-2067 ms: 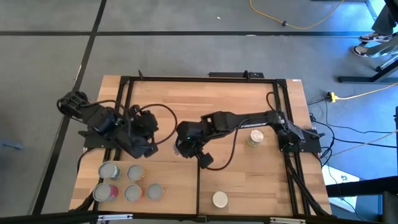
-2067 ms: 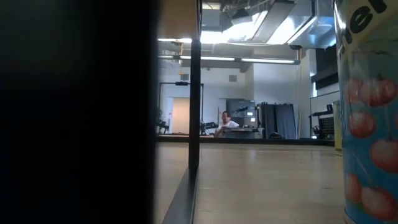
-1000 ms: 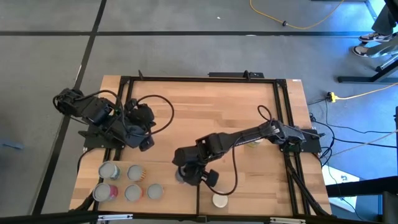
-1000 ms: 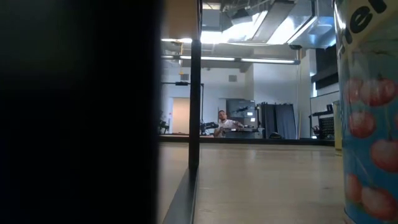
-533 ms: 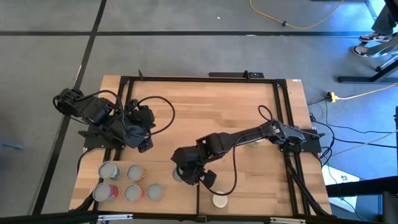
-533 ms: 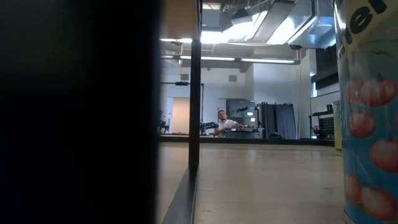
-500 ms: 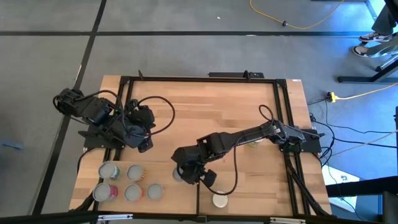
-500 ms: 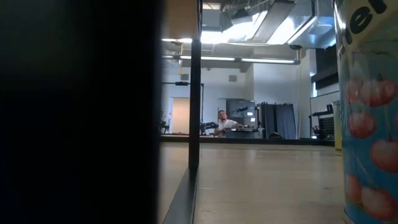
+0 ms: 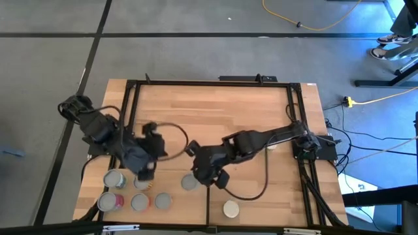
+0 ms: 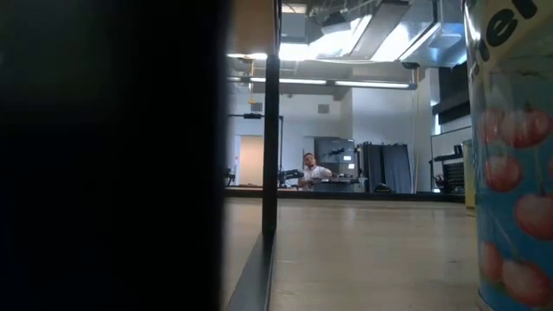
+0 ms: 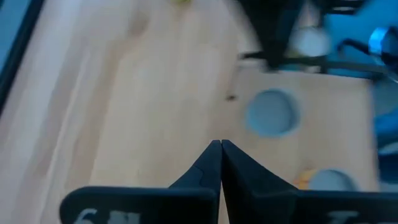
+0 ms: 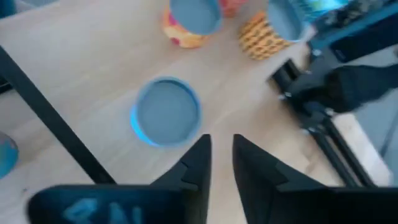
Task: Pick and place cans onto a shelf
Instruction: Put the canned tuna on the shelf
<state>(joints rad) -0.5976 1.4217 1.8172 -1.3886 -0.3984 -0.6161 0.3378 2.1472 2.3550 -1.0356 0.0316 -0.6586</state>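
My right gripper (image 9: 208, 175), fingers parted and holding nothing, hangs just beside a grey-topped can (image 9: 189, 183) standing on the shelf (image 9: 171, 215); my left gripper (image 9: 144, 173), pinched shut, crowds the cans (image 9: 128, 190) and could topple one.

Your high view looks straight down on the whole wood table (image 9: 215, 111) and both arms, from well above. Your low view sits at tabletop height, facing level across the table into the room, so close that a blue can (image 10: 510, 155) fills its edge. Each wrist view looks down at the table from near it, past that arm's own fingers. The grey-topped can (image 9: 189, 183) standing on the table shows in the high view and the right wrist view (image 12: 166, 112).
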